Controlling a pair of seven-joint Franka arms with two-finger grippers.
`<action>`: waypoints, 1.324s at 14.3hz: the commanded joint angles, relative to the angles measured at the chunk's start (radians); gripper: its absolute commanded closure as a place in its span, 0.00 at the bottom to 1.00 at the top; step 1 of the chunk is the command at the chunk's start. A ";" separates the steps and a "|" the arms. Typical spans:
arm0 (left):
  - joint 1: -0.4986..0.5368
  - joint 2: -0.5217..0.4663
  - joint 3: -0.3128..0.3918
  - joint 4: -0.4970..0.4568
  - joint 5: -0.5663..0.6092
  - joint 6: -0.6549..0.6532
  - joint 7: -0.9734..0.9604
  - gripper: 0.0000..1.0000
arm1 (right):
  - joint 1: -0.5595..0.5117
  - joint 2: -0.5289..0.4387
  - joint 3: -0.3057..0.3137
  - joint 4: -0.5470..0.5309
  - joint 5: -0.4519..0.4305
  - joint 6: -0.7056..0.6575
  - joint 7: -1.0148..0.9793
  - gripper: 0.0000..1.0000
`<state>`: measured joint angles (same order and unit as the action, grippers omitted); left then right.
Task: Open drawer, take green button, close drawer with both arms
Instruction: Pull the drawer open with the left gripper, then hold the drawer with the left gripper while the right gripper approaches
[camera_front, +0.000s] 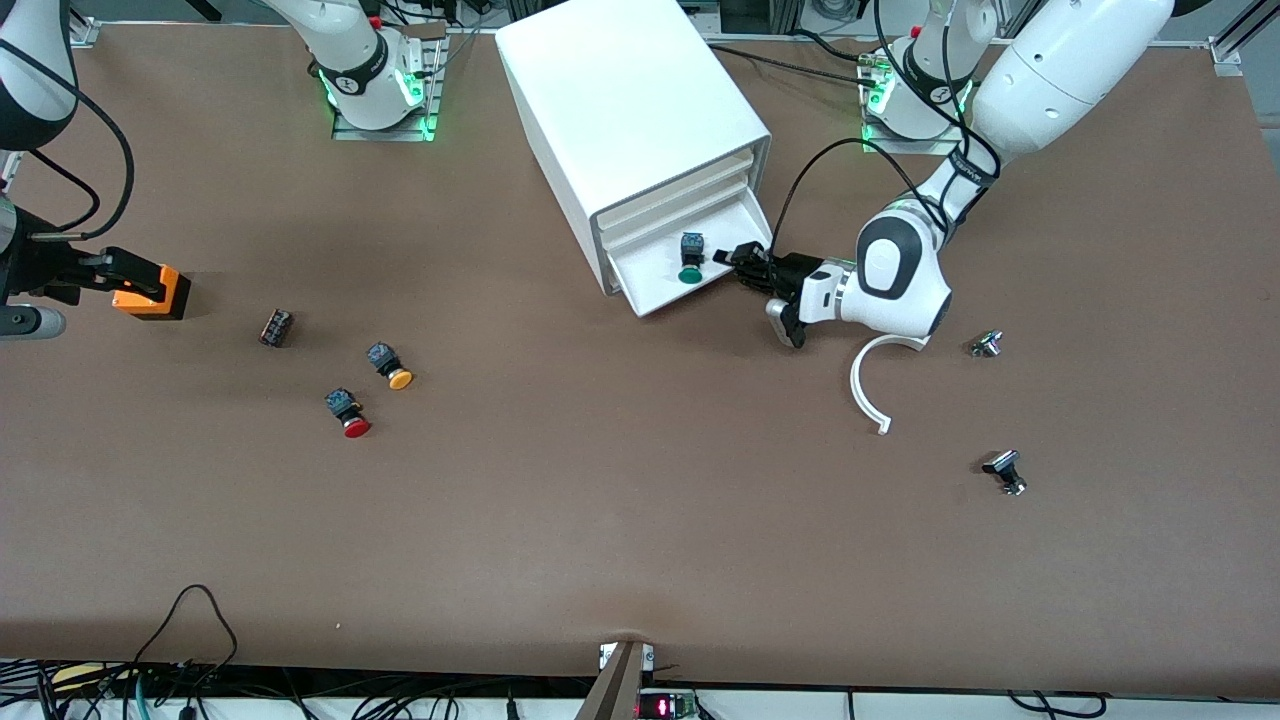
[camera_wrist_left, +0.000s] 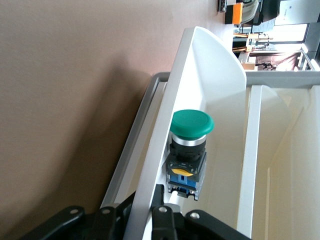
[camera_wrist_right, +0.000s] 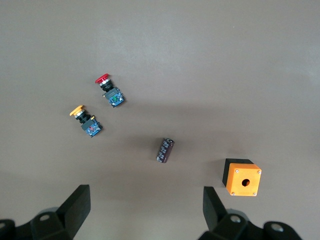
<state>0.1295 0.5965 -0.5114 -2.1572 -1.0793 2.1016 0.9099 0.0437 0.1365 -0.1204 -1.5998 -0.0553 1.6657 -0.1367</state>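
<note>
Left gripper (camera_front: 738, 262) clamped on drawer (camera_front: 745, 215) wall, button (camera_front: 690, 258) just inside. Right gripper (camera_wrist_right: 146, 207) waiting wide over table (camera_front: 600, 500).

Front view: high, facing the robots' bases at 12 o'clock. Left wrist view: close on the drawer (camera_wrist_left: 210, 75), shared with front. Right wrist view: looks down on the table (camera_wrist_right: 200, 60).

Glossy white plastic drawer (camera_front: 668, 283) (matt brown table (camera_front: 600, 500))
</note>
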 joint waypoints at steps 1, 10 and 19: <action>-0.004 0.002 0.033 0.026 0.001 0.049 -0.048 1.00 | -0.004 0.005 0.002 0.008 0.000 -0.001 -0.020 0.00; -0.004 0.006 0.066 0.060 0.001 0.048 -0.079 1.00 | 0.115 0.055 0.013 0.047 0.002 0.006 0.003 0.00; -0.007 0.026 0.102 0.111 0.002 0.046 -0.080 1.00 | 0.343 0.130 0.015 0.109 0.163 0.044 0.108 0.00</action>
<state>0.1306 0.5979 -0.4338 -2.0952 -1.0792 2.0786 0.8890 0.3282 0.2364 -0.0971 -1.5277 0.0825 1.6939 -0.1033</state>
